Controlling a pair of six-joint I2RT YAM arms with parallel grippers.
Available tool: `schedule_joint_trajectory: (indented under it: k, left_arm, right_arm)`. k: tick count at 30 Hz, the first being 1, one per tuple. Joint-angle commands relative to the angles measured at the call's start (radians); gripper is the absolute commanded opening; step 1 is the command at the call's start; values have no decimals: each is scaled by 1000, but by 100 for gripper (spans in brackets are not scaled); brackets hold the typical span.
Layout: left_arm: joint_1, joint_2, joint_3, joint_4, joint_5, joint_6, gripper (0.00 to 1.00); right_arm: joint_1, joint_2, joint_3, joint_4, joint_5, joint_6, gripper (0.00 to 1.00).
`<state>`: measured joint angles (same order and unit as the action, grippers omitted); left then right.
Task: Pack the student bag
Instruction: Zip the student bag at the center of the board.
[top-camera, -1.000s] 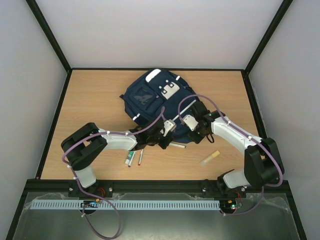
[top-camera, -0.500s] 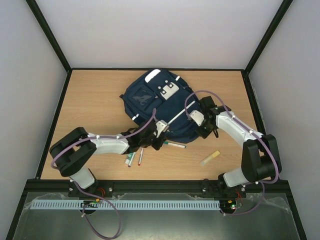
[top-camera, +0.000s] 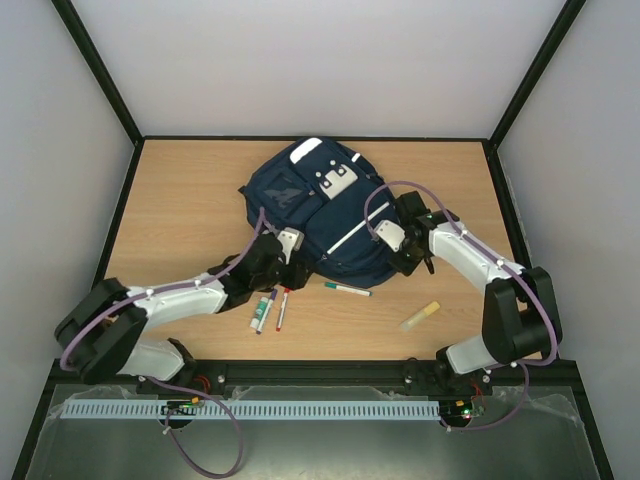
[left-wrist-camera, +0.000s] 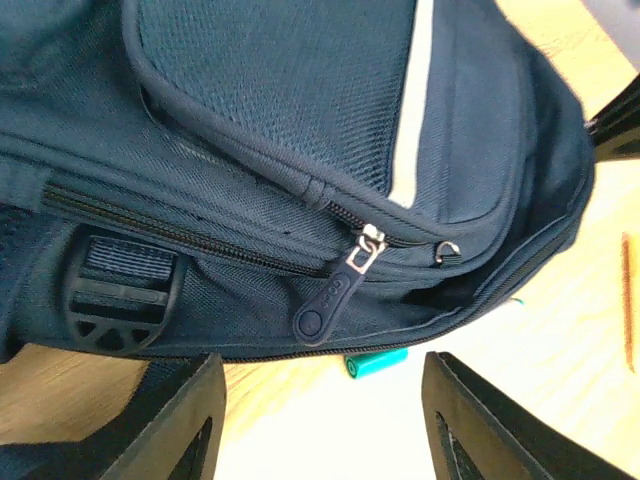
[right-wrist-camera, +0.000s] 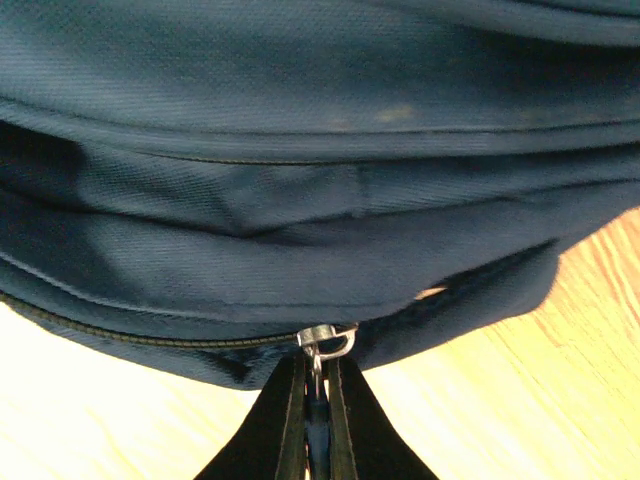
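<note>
Found student bag (top-camera: 320, 210) flat on surface (top-camera: 180, 200), centre. Got right end effector (right-wrist-camera: 315, 366) clamped on zip pull (right-wrist-camera: 317, 408) at bag's near-right edge. Got left end effector (left-wrist-camera: 320, 400) spread, empty, just off near-left edge.

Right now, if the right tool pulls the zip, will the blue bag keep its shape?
Probably not: the student bag looks soft and creased around the zip pull, so it would likely bunch toward the right tool. It may also slide on the smooth table, since the open left tool pins nothing.
</note>
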<state>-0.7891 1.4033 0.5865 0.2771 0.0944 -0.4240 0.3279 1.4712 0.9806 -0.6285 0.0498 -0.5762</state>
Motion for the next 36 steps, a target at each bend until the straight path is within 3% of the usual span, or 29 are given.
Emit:
schedule_joint_trajectory:
  k: [1,5,8,13,18,20,22,24,27,28,34,35,36]
  left_arm:
    - [9,-129,-12,-112,-41,-96,60]
    - [52,-187,20,-308,-180,-213,70]
    - [152,-169,29,-390,-168,-374,71]
    - [228,-101,-1,-243,-8,-488,74]
    - [234,29,90,-181,-12,-485,74]
    - [258,96,141,-184,-25,-496,68]
    - [283,172,176,-166,-24,-511,55]
    - [308,238,216,-137,-18,-519,39]
    - [341,332,301,-107,-16,-501,7]
    - [352,362,336,-104,-16,-490,3]
    - [427,530,627,-208,-67,-332,3]
    - [447,553,679,-247,-56,-322,8]
    - [464,566,728,-299,-52,-328,22]
  right_arm:
    - [48,-36,-44,-32,-13,7,1]
    - [66,-46,-46,-32,-31,27,1]
    - [75,-48,-45,-28,-34,33,1]
    - [78,-59,-54,-27,-38,36,1]
    - [79,-77,-75,-21,-45,43,1]
    - [80,-83,-81,-20,-50,50,1]
    - [83,-90,-89,-16,-56,55,1]
    - [90,-97,-93,-14,-56,60,1]
    - [113,-104,-92,-14,-62,73,1]
    - [127,-102,-89,-16,-68,80,1]
    - [283,-64,-32,-17,-117,179,1]
    - [322,-48,-12,-9,-121,199,1]
    - [358,-29,7,0,-123,217,1]
